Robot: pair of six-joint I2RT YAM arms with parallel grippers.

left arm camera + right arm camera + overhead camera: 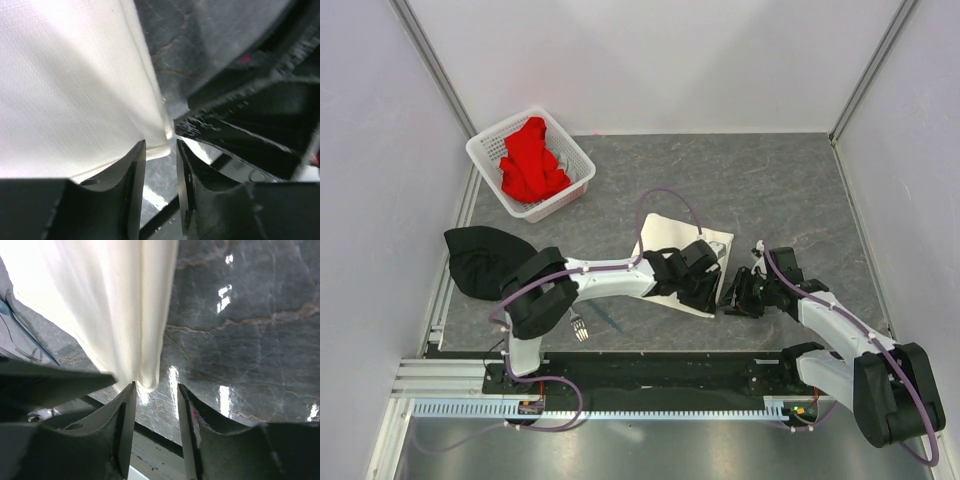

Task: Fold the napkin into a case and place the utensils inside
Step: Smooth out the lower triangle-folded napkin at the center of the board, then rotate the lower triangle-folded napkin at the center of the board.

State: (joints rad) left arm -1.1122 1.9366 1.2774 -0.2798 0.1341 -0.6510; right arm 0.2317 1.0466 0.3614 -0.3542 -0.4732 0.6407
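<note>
- The left arm (610, 278) stretches low from its base rightward across the grey table (770, 190), with its wrist over the near edge of the napkin (670, 240).
- The left gripper (160, 146) has its fingers slightly parted and holds nothing. The napkin's corner lies at their tips.
- The right arm (835, 325) bends in leftward with its wrist low, close beside the left wrist.
- The right gripper (156, 387) has its fingers apart and empty. The napkin's folded edge ends at their tips.
- The napkin lies folded mid-table, and the fork (580, 325) lies well to its left.
</note>
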